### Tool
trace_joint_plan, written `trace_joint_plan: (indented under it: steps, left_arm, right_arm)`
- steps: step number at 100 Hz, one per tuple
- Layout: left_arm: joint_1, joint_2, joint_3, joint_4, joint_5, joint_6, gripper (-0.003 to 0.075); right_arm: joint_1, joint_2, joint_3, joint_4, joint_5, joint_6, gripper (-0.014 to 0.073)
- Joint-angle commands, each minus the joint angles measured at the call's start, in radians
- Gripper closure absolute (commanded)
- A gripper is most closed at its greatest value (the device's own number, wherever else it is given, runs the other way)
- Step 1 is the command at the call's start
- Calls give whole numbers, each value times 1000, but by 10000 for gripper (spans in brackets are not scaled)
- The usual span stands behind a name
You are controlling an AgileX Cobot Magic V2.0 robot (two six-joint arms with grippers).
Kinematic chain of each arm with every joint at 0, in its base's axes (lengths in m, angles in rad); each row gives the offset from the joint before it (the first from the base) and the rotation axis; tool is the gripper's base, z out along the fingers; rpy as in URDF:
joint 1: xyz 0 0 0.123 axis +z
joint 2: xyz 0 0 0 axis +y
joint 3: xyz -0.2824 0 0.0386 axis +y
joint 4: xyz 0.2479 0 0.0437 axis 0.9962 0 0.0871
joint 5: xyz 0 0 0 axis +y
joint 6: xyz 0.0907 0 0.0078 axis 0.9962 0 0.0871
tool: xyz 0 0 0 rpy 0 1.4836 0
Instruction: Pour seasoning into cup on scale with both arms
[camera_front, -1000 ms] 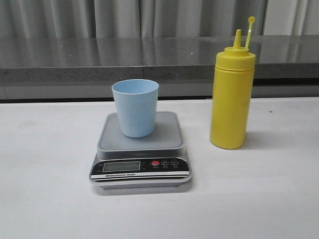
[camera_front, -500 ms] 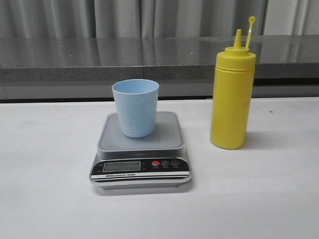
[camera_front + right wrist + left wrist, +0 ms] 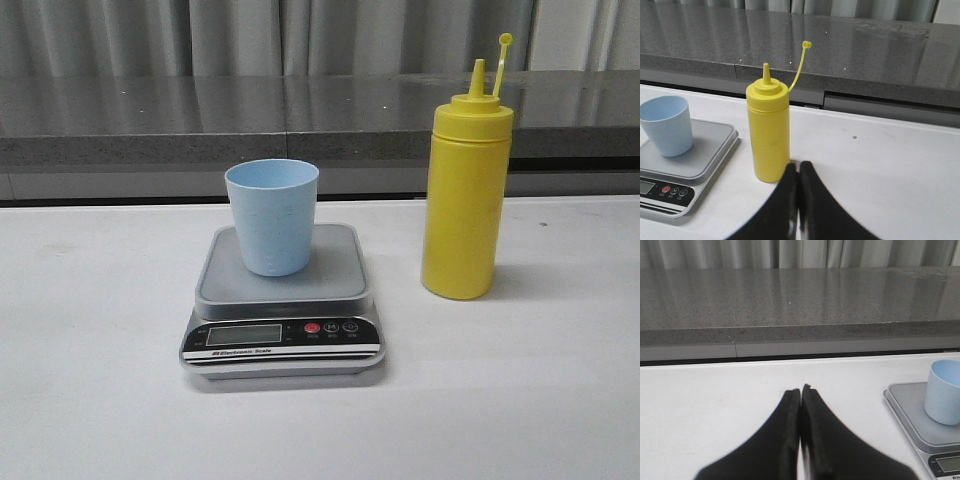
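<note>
From my remote station I see the pale blue cup (image 3: 272, 215) standing upright on the grey platform of the digital kitchen scale (image 3: 283, 305), toward its rear left. The yellow squeeze bottle (image 3: 465, 190) stands upright on the white table (image 3: 90, 400) to the right of the scale, apart from it, cap hanging off on its strap. Behind the table runs a grey speckled ledge (image 3: 150, 120) with curtains above. The left end effector (image 3: 800, 390) has its fingers pressed together, left of the scale. The right end effector (image 3: 798, 165) is likewise pressed together, just in front of the bottle. Compared with the earlier front frames, cup, scale and bottle are unmoved.
</note>
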Motion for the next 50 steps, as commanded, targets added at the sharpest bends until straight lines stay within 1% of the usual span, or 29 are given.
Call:
trace_joint_plan:
  steps: [1,32,50]
  left_arm:
    - [3,10,-25,-4,-78,-11,740]
    - [3,10,-25,-4,-78,-11,740]
    - [3,10,-25,-4,-78,-11,740]
  right_arm:
    - [-8,7,-28,1,-79,-7,661]
    - [-12,-2,0,-6,-84,-8,661]
    - [-76,-96,73,0,-115,-8,661]
